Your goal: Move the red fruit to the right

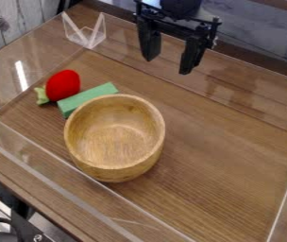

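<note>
red fruit at left, tool spread at upper centre

the red fruit (64,83) lies on the wooden surface (222,142) in the left part of the frame, a little above the middle. its rounded red body sits to the right and its green leafy end points toward the lower left, so the long axis runs from lower left to upper right. the leafy tip is small and partly blurred, so its exact shape cannot be told. the fruit's lower right side is touching or just overlapping a flat green block (93,96), which stretches away to the right and tilts the same way.

there is one red fruit, one green block, one wooden bowl (114,137) and one tool (176,58). the bowl stands upright at centre left, just below the block, its rim near the block's lower edge. it is far bigger than the fruit.

the tool hangs at upper centre, pointing down, its two dark fingers (149,43) spread apart with nothing between them. the fruit lies well apart from it, to the left and lower in the frame, with bare wood between. clear walls (146,203) ring the surface.
</note>
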You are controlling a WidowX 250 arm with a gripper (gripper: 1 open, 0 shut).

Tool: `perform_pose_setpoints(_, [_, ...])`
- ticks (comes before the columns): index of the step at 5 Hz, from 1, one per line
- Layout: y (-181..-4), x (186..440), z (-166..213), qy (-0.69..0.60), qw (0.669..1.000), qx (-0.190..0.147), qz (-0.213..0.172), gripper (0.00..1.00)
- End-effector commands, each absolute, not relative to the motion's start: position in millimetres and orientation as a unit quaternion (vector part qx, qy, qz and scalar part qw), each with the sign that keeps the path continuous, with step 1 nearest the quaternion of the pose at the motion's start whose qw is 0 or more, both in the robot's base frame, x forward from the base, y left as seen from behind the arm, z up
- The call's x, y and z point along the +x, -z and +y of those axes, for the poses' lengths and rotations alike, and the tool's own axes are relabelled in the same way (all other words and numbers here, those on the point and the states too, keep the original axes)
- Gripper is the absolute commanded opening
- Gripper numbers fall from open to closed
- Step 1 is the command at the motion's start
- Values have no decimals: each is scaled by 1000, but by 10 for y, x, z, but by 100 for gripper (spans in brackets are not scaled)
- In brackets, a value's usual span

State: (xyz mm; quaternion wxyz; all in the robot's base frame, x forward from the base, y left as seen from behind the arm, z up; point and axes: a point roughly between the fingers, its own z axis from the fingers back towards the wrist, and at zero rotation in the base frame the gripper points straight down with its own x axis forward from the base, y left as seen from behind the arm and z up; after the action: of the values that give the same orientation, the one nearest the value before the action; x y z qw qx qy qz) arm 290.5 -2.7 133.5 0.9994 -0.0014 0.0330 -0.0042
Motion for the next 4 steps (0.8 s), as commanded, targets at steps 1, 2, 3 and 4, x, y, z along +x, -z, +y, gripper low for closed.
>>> perform_pose_setpoints(1, [-1267, 2852, 50, 11, 999, -3, 43, 100])
perform_pose_setpoints(2, [-1267, 2723, 369, 37, 998, -3, 43, 100])
perform_pose_setpoints(3, [-1312, 2564, 738, 58, 998, -3, 24, 100])
perform_pose_setpoints(4, [-1307, 2457, 1104, 63, 998, 0, 11, 100])
